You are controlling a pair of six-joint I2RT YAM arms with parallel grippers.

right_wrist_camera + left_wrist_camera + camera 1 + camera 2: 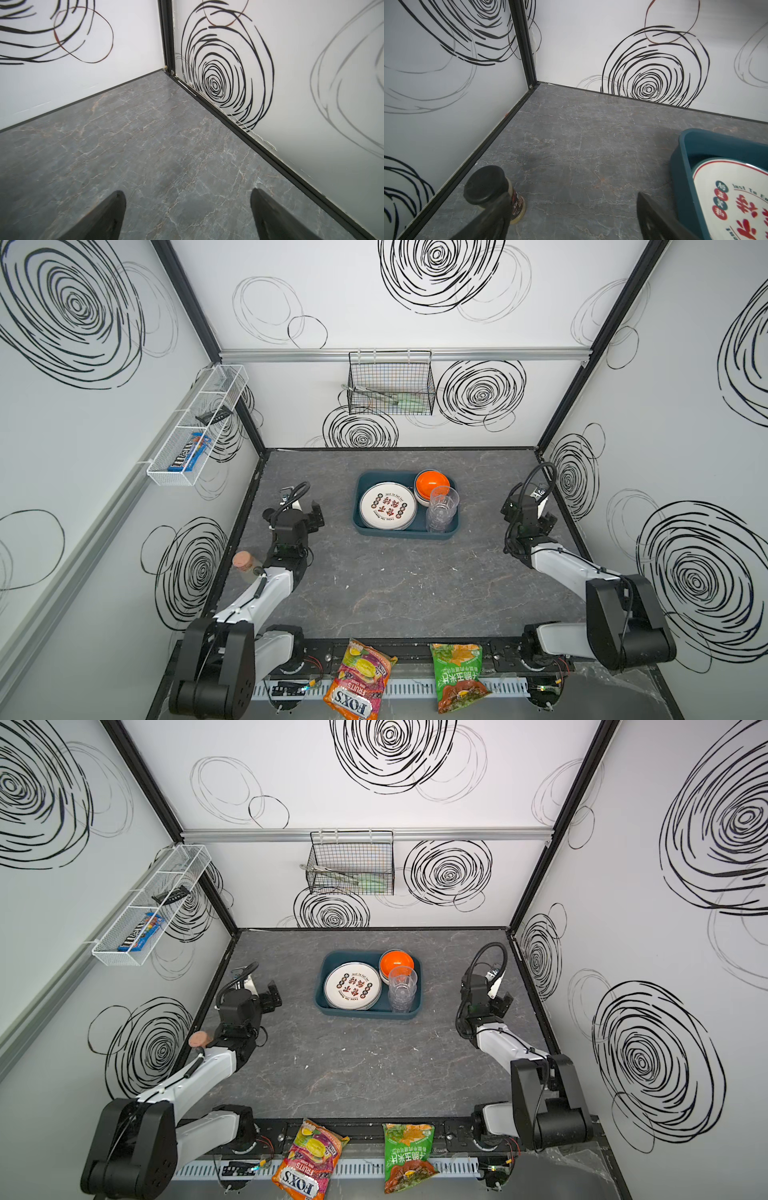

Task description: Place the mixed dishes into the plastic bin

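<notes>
The plastic bin [399, 533] sits toward the back middle of the grey marbled table [395, 593], and the dishes are gathered inside it; a white plate [387, 506] with red characters lies on top of what looks like a stack in the left part; an orange bowl [432, 483] tops a nest of bowls in the far right corner; clear faceted cups [442, 510] stand stacked upright in the near right corner, just beside the bowls. The left gripper [572, 199] hovers left of the bin, apart from it, jaws spread wide with nothing between them; in the left wrist view one dark finger [492, 218] partly covers a dark-capped spice jar [492, 189] standing by the left wall [436, 104]. The right gripper [188, 194] hangs near the right wall [311, 83], well apart from the bin, jaws likewise wide, only bare table between them. A cork-topped jar [245, 562] stands beside the left arm; two snack bags [361, 680] lie at the front edge.
</notes>
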